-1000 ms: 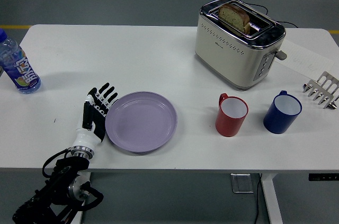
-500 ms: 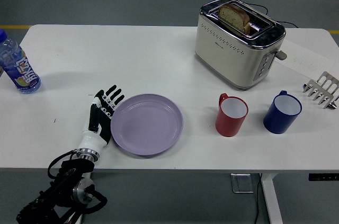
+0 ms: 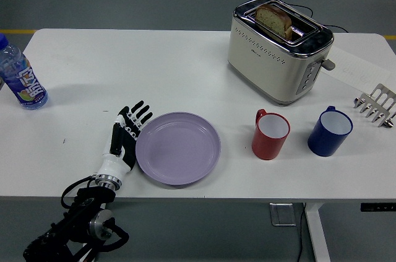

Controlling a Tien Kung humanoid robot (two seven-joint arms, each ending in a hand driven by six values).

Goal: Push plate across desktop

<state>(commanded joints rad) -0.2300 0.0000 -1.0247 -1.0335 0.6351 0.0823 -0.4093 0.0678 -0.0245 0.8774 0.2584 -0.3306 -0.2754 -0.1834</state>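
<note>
Head view: my left hand (image 3: 125,137), fingers extended flat and gripping nothing, presses the purple plate's (image 3: 178,147) left rim, lower-left of frame.

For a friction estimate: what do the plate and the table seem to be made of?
The plate looks like matte purple plastic or melamine, evenly coloured without strong glare; glazed ceramic is possible. The table looks like smooth white laminate, with only soft reflections.

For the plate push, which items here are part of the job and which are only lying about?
In the job: purple plate; left hand, open, flat against the plate's left rim.

Lying about: toaster holding bread; red mug; blue mug; water bottle; toast rack.
</note>
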